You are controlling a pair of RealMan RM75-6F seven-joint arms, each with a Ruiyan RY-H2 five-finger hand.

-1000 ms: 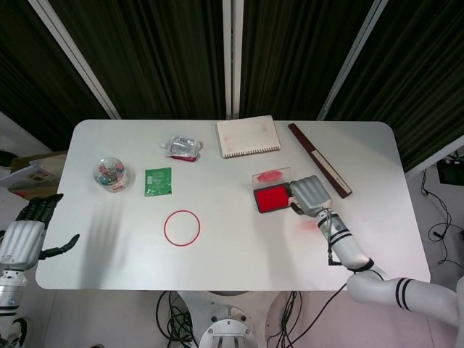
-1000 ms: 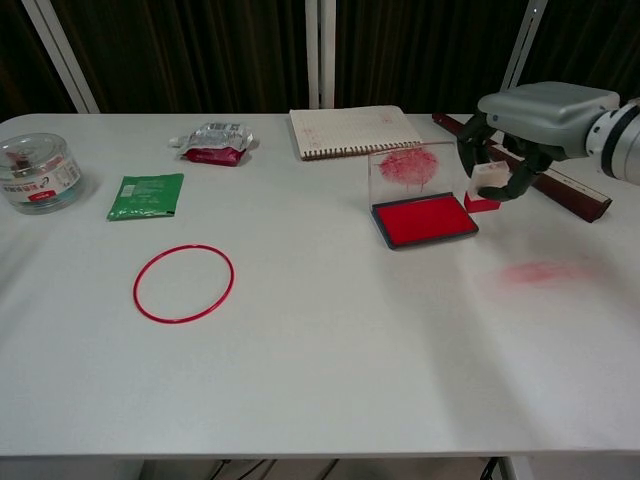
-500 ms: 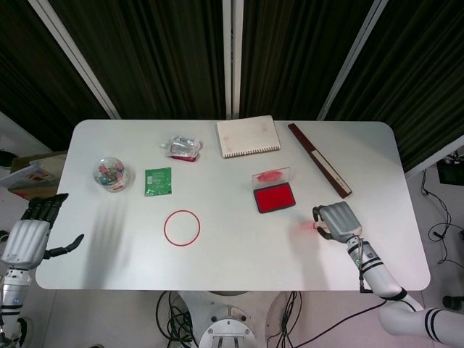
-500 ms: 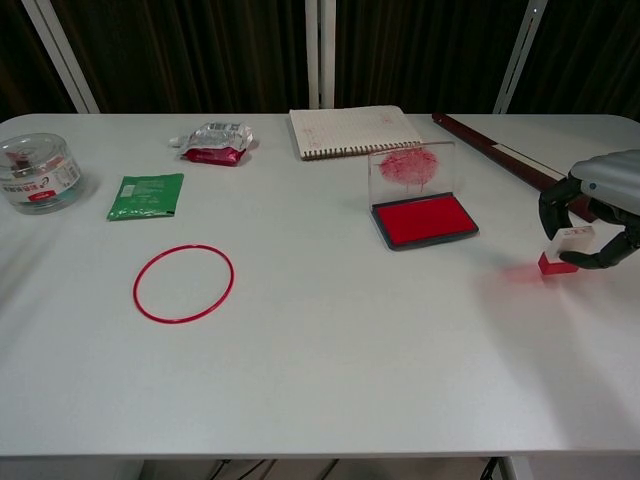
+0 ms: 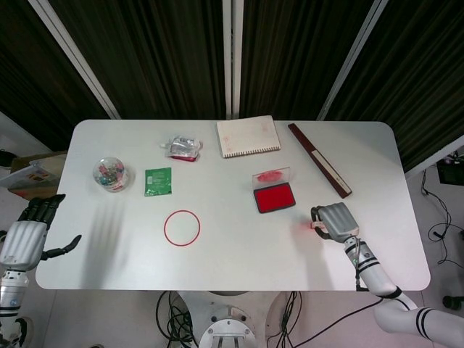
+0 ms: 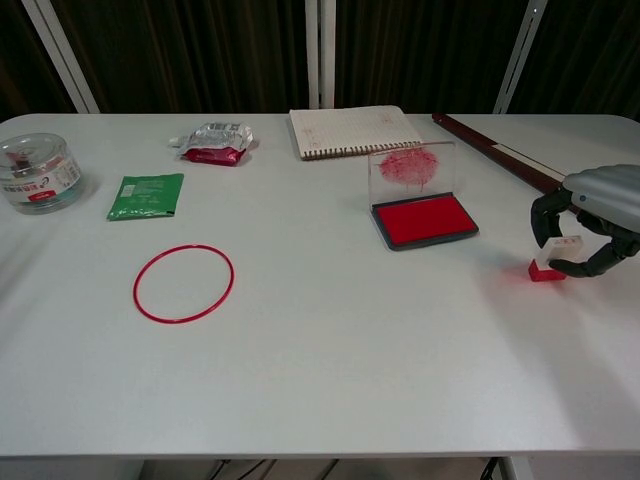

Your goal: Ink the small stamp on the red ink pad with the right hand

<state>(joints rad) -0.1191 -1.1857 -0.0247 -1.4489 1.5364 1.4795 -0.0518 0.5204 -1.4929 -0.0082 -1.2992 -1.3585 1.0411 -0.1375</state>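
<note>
Overhead, a white table (image 5: 232, 239) fronts dark slatted panels (image 5: 167, 51).

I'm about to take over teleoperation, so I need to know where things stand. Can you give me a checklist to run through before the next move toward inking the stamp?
1. Right hand has the small stamp: ok, fingers curl around it, red base down at the table.
2. Grip firmness: cannot tell from either view.
3. Red ink pad is open: ok, clear lid stands upright behind it.
4. Stamp is over the pad: not ok, it sits apart from the pad, toward the table's right edge.
5. Path from stamp to pad is free: ok, only bare table between them.
6. Left hand is out of the way: ok, open at the far left edge.
</note>
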